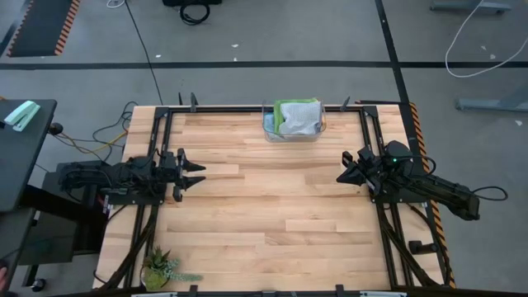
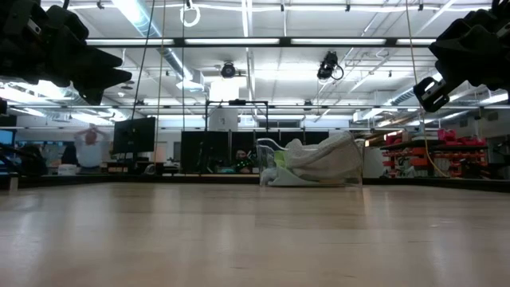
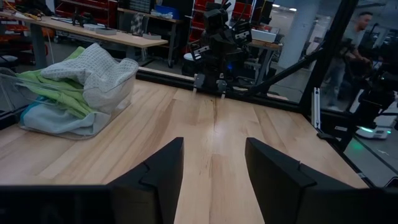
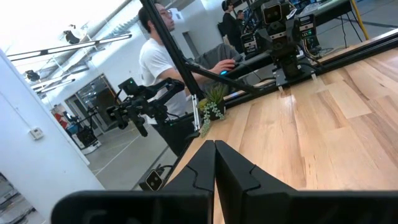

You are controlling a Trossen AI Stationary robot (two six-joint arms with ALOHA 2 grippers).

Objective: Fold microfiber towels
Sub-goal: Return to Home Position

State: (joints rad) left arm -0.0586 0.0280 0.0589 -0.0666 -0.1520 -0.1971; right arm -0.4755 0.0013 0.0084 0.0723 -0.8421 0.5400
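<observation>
Microfiber towels (image 1: 295, 118) gathered in one transparent bin (image 1: 266, 130) at the middle of the far edge of the desk (image 1: 272, 206), well apart from both arms. Topmost, the light grey towel (image 3: 93, 62): loosely folded, puffed and rumpled, finely dotted in its weave, humped well above the bin's rim. Beneath it, the bright green towel (image 3: 53, 93), folded in layers, its edges poking out on one side from under the grey. Lowest in sight, a band of the light blue towel (image 3: 43, 118), pressed flat against the clear wall. From desk height, just a pale soft mound with a sliver of green at its side. From straight above, grey in the middle with green framing it along two sides. Left gripper (image 1: 198, 173) near the desk's left edge, held up off the wood and pointed toward the middle; fingers (image 3: 165, 174) partly open, bare boards showing between them, nothing held. Right gripper (image 1: 342, 171) near the right edge, facing the other across the desk, likewise lifted clear of the surface; fingers (image 4: 202, 168) pressed together along their length, nothing between them. A small potted plant (image 1: 161, 268) at the near left corner of the desk. Beyond that corner, a person (image 4: 158, 56) in a white shirt, standing.
</observation>
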